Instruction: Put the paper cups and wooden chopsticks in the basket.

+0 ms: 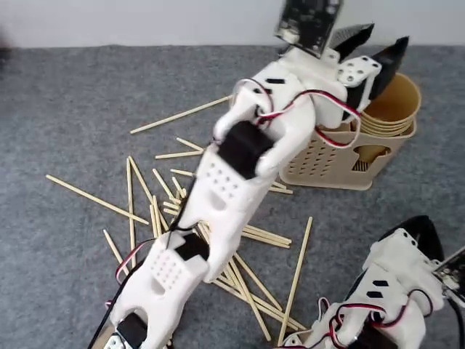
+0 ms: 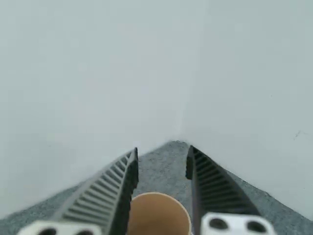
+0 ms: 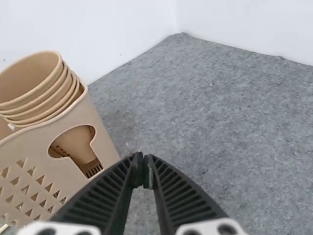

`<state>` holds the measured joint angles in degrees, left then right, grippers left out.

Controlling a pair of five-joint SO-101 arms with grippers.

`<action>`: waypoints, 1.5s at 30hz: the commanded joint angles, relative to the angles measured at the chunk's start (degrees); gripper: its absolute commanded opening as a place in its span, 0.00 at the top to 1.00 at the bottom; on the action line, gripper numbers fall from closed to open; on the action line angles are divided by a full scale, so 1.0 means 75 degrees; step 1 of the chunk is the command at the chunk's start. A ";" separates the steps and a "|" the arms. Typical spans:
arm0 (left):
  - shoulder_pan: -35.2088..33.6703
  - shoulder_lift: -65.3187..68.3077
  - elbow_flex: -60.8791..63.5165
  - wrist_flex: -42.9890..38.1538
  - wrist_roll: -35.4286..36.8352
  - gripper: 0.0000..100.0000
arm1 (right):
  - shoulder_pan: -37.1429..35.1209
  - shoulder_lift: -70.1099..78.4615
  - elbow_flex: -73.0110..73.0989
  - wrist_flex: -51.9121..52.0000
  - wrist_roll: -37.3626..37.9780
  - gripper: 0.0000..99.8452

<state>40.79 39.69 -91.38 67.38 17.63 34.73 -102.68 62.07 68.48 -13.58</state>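
While left gripper [image 1: 386, 34] hangs open above, stacked cups [image 1: 396, 102] sit at 3 o'clock in basket [image 1: 320, 161]; right gripper [image 3: 144, 161] closed, empty.

Fig. – bkgd only, seen from the room.
(a) grey mat [image 1: 65, 102]: felt-like, speckled, covers the table top from near edge to far edge in the high view.
(b) white wall [image 1: 145, 22]: plain, stands directly behind the mat's far edge; the junction runs approx. straight across.
(c) wall corner [image 2: 182, 98]: left wrist view, two white faces meet in a faint vertical seam, w/ the mat narrowing to a point at its foot.
(d) right wrist view: grey mat [image 3: 244, 107] meets white wall [image 3: 98, 24] at the corner.
(e) dark patch [image 1: 2, 40]: far-left edge of the high view, by the wall; identity unclear.
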 commanded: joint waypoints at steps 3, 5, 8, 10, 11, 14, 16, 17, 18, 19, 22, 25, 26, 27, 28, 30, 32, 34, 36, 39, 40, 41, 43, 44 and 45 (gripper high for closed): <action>0.0082 -0.1864 -0.0088 0.1067 -0.0129 0.85 | -0.0064 0.0158 0.0047 -0.0170 -0.0105 0.99; 0.0070 -0.2356 -0.0088 0.1453 -0.0129 0.85 | -0.0064 0.0158 0.0047 -0.0170 -0.0105 0.99; -0.0094 -0.3083 -0.0088 0.2075 -0.0188 0.85 | -0.0064 0.0158 0.0047 -0.0170 -0.0105 0.99; -0.0469 -0.3540 -0.0088 0.2637 -0.0410 0.85 | -0.0064 0.0158 0.0047 -0.0170 -0.0105 0.99; -0.0668 -0.3727 -0.0088 0.2930 -0.0504 0.85 | -0.0064 0.0158 0.0047 -0.0170 -0.0105 0.99; -0.1477 -0.4267 -0.0088 0.3927 -0.0680 0.85 | -0.0393 0.0158 0.0047 -0.0170 -0.0070 0.99; -0.2110 -0.4571 -0.0064 0.4466 -0.0750 0.85 | -0.0873 0.0170 0.0059 -0.0158 -0.0059 0.99; -0.2462 -0.4700 -0.0041 0.4454 -0.0809 0.85 | -0.1108 0.0182 0.0059 -0.0158 -0.0047 0.99; -0.2942 -0.4829 -0.0041 0.4442 -0.0821 0.85 | -0.1307 0.0182 0.0059 -0.0158 -0.0035 0.99; -0.3516 -0.4970 -0.0041 0.4442 -0.0821 0.85 | -0.1495 0.0205 0.0035 -0.0170 -0.0023 0.99; -0.4864 -0.5286 -0.0041 0.4442 -0.0844 0.85 | -0.2081 0.0240 0.0012 -0.0170 0.0598 0.99; -0.5849 -0.5509 0.0311 0.4454 -0.1219 0.85 | -0.2796 0.0240 0.0012 -0.0123 0.1114 0.99; -0.6084 -0.5579 0.0627 0.4454 -0.1442 0.85 | -0.3030 0.0252 0.0012 -0.0111 0.1207 0.99; -0.6295 -0.5697 0.0967 0.4454 -0.1618 0.85 | -0.3229 0.0252 0.0012 -0.0100 0.1289 0.99; -0.6459 -0.5849 0.1366 0.4454 -0.1770 0.85 | -0.3405 0.0252 0.0023 -0.0100 0.1395 0.99; -0.6658 -0.6189 0.2327 0.4442 -0.2086 0.87 | -0.3675 0.0252 0.0047 -0.0100 0.1606 0.99; -0.6681 -0.6681 0.3311 0.4442 -0.2532 0.89 | -0.3886 0.0252 0.0047 -0.0100 0.1864 0.99; -0.6681 -0.7232 0.4319 0.4431 -0.2837 0.91 | -0.4050 0.0252 0.0047 -0.0100 0.2122 0.99; -0.6681 -0.7842 0.5386 0.4419 -0.2907 0.91 | -0.4226 0.0264 0.0047 -0.0100 0.2344 0.99; -0.6681 -0.8697 0.6945 0.4407 -0.2954 0.91 | -0.4495 0.0475 0.0035 -0.0100 0.2684 0.99; -0.6681 -0.8967 0.7484 0.4407 -0.2966 0.91 | -0.4601 0.0651 0.0035 -0.0100 0.2778 0.99; -0.6693 -0.9225 0.8012 0.4407 -0.3036 0.91 | -0.4718 0.0897 0.0023 -0.0100 0.2872 0.99; -0.6705 -0.9741 0.9043 0.4396 -0.3141 0.91 | -0.4988 0.1530 -0.0012 -0.0100 0.3083 0.99; -0.6716 -1.0010 0.9500 0.4396 -0.3165 0.91 | -0.5140 0.1858 -0.0035 -0.0123 0.3188 0.99; -0.6728 -1.0268 0.9946 0.4396 -0.3177 0.91 | -0.5304 0.2210 -0.0105 -0.0111 0.3294 0.99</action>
<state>-9.14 -31.87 -25.98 99.47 -5.14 -2.20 -93.10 62.86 68.48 8.84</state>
